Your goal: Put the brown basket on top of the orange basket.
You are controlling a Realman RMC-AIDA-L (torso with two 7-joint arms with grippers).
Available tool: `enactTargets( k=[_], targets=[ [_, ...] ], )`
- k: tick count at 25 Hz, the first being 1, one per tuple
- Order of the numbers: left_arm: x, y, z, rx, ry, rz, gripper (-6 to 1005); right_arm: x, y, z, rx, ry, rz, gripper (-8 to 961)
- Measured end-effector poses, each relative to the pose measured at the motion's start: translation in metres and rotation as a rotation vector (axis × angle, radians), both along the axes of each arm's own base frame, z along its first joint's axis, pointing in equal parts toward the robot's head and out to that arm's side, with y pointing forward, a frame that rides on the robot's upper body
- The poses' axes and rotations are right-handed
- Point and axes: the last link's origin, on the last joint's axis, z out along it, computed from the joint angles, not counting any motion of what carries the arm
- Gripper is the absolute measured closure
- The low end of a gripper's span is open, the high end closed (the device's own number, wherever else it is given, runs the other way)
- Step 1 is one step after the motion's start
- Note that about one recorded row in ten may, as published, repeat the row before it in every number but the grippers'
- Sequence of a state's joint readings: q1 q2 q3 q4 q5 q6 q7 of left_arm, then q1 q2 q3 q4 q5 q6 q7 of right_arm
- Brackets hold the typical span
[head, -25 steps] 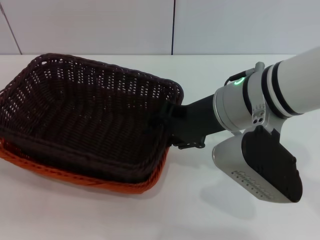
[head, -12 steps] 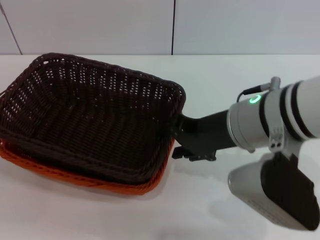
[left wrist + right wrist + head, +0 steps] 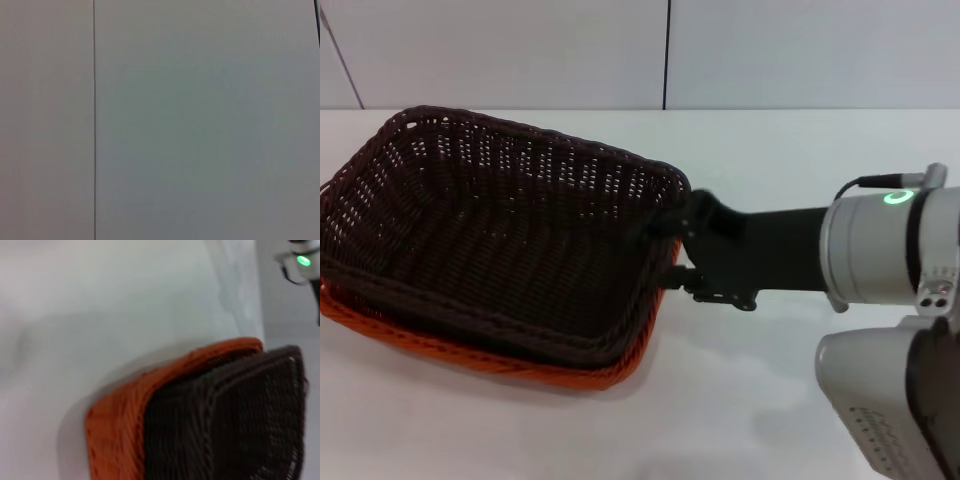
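- The brown basket [image 3: 500, 235] was seen nested in the orange basket [image 3: 575, 375] at the left of the white table [image 3: 740, 400]; only the orange rim showed along the near edge.
- The right gripper [image 3: 672, 250] was at the brown basket's right rim; its claw was part open.
- The left gripper was not seen.
- Step judged: placement done, release in hand.
- Next move judged: the rim to be freed and the arm drawn rightward without dragging the stack.

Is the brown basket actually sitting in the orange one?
Touching. The head view shows the brown basket nested inside the orange basket, its walls resting against the orange rim.
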State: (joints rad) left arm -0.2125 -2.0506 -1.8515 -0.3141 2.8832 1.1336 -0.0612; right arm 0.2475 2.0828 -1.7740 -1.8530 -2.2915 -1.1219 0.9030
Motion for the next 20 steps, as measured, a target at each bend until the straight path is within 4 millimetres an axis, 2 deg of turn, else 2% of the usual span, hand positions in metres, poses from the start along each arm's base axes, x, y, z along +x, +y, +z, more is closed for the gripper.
enactTargets(
  k=[4, 6, 7, 10, 12, 13, 17, 20],
  targets=[
    [-0.001, -0.002, -0.001, -0.003, -0.001, 0.003, 395, -0.007, -0.001, 0.014, 0.067, 0.105, -0.064, 373],
    [-0.001, -0.004, -0.003, 0.000, -0.007, 0.008, 395, -0.014, 0.007, 0.029, 0.150, 0.261, -0.115, 373],
    [-0.002, -0.005, -0.004, 0.001, -0.009, 0.009, 395, -0.014, 0.007, 0.029, 0.150, 0.261, -0.115, 373],
    [-0.002, -0.008, -0.007, 0.002, -0.014, 0.009, 395, -0.015, 0.017, 0.052, 0.255, 0.450, -0.170, 373],
    [-0.001, -0.010, -0.008, 0.002, -0.021, 0.002, 395, -0.013, 0.026, 0.078, 0.329, 0.664, -0.255, 372],
    [-0.001, -0.010, -0.008, 0.002, -0.022, -0.001, 395, -0.013, 0.026, 0.078, 0.329, 0.664, -0.255, 372],
    [0.002, -0.013, -0.013, -0.009, -0.026, -0.027, 395, 0.003, 0.040, 0.114, 0.392, 0.958, -0.406, 372],
    [0.006, -0.015, -0.016, -0.017, -0.028, -0.058, 395, 0.030, 0.044, 0.138, 0.441, 1.178, -0.551, 372]
  ],
)
